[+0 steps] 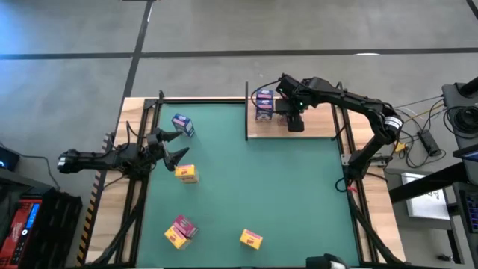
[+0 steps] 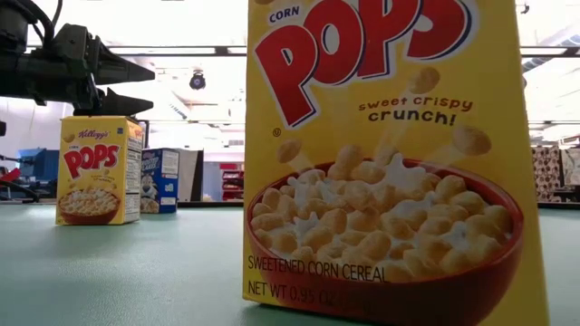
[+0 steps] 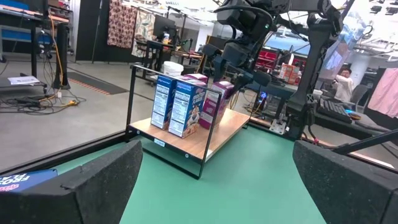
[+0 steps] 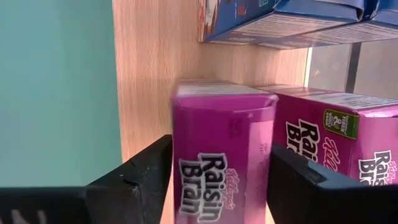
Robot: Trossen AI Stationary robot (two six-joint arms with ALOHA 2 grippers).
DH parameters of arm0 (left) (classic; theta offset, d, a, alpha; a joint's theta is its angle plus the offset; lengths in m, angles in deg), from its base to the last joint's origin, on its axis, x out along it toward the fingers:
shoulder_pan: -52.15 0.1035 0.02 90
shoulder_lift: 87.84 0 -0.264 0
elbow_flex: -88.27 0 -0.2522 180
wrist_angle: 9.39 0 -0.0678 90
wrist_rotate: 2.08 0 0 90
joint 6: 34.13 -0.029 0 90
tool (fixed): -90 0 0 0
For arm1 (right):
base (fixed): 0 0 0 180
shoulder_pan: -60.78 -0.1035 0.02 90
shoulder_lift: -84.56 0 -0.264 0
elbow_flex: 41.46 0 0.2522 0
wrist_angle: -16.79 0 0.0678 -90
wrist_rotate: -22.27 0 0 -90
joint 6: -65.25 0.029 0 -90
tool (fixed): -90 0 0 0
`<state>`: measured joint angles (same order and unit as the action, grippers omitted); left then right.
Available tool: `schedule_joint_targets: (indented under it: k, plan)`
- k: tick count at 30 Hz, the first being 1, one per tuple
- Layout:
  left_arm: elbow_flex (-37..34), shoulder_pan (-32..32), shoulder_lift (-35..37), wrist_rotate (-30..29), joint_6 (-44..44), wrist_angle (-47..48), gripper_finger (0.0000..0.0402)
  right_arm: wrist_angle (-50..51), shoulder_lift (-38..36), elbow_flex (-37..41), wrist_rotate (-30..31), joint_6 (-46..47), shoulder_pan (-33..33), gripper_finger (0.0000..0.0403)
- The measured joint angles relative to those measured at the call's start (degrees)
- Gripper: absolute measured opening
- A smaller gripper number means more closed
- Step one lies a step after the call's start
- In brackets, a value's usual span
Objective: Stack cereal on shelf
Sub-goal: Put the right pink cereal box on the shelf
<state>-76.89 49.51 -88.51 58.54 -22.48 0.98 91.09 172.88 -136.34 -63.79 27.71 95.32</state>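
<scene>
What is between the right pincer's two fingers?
A pink cereal box stands between the right pincer's fingers, on the shelf; the right wrist view shows it.

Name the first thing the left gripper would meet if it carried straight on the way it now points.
Probably the shelf with its blue Frosted Flakes boxes. The left gripper has open jaws, and only bare green mat shows between; depth is unclear.
</scene>
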Motion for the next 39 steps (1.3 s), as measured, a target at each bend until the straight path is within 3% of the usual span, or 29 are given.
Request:
schedule_joint_targets:
  k: [12,22,39]
  plan:
    - [0.0,0.0,0.0,0.0,0.0,0.0,0.0400,-0.2,0.0,0.0,-0.9,1.6,0.0,0.0293]
    - [0.0,0.0,0.0,0.0,0.0,0.0,0.0400,-0.8,-1.3,0.0,0.6,4.0,0.0,0.0337]
    - [0.0,0.0,0.0,0.0,0.0,0.0,0.0400,-3.2,1.8,0.2,0.8,1.5,1.4,0.0325]
